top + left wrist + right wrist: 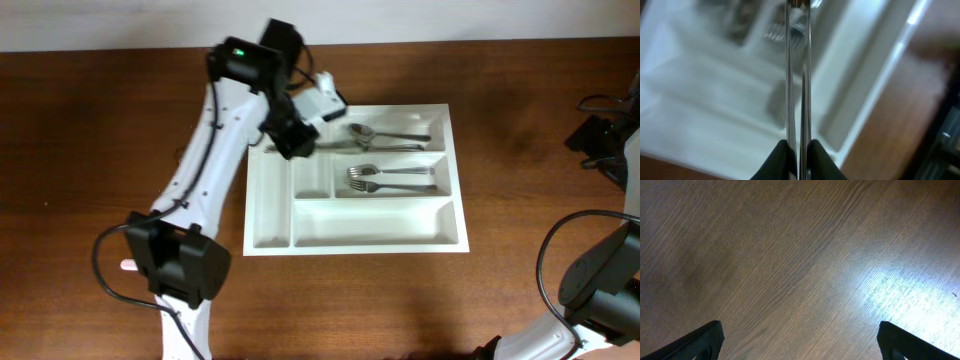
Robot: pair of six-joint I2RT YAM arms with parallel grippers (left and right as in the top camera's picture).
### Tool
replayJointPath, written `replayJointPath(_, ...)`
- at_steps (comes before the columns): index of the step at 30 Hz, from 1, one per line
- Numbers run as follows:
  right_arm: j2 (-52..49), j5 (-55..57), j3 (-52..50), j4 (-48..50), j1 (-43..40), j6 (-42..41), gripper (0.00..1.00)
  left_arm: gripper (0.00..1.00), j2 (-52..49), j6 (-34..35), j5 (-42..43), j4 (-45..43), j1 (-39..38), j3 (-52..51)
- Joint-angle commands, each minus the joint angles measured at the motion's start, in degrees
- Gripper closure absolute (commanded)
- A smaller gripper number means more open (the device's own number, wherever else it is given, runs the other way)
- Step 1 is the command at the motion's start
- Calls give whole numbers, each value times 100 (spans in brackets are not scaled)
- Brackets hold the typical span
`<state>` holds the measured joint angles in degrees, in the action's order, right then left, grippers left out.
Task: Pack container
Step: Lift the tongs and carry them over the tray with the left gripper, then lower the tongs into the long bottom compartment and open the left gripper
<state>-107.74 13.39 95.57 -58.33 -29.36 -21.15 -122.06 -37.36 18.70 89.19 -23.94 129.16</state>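
Observation:
The white container (355,232) lies mid-table, with spoons (385,133) in its far wide compartment and forks (390,178) in the middle one. My left gripper (293,141) hovers over the container's far left corner. In the left wrist view the left gripper (800,150) is shut on two thin metal cutlery pieces (799,75), seen edge-on and pointing out over the blurred container (715,95). My right gripper (800,340) is open and empty over bare wood, at the table's far right (597,136).
The wooden table (100,130) surrounds the container. The left arm (215,150) crosses the table left of the container, its base (175,262) at the front left. The right arm's base and cables (590,280) sit at the front right.

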Motion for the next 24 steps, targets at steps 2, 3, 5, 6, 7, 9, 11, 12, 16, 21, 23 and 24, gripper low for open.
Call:
replayJointPath(2,-15,11,98,4,9,-11,1,84,15,-610,579,258,-485,129)
replayJointPath(3,-15,11,98,4,9,-11,1,84,15,-708,673,299,-595,129)
replayJointPath(5,-15,11,98,4,9,-11,1,84,15,-778,772,289,-793,127)
replayJointPath(6,-15,11,98,4,9,-9,1,84,15,-804,776,269,-883,129)
replayJointPath(7,-15,11,98,7,9,-11,1,83,13,-857,772,240,-992,129)
replayJointPath(9,-15,11,98,4,9,-11,1,83,13,-861,772,127,-1167,127)
replayJointPath(11,-15,11,98,4,9,-11,1,83,13,-861,769,-9,-1322,122)
replayJointPath(12,-15,11,98,7,9,-11,1,84,13,-859,769,-94,-1412,122)
replayJointPath(16,-15,11,98,4,9,-11,1,85,11,-857,769,-380,-1624,83)
replayJointPath(21,-15,13,98,4,9,-11,1,84,9,-684,774,-704,-1639,-166)
replayJointPath(23,-15,11,98,4,9,-11,1,84,2,-686,767,-752,-1639,-319)
replayJointPath(24,-15,13,98,4,9,-11,1,84,0,-686,769,-765,-1639,-409)
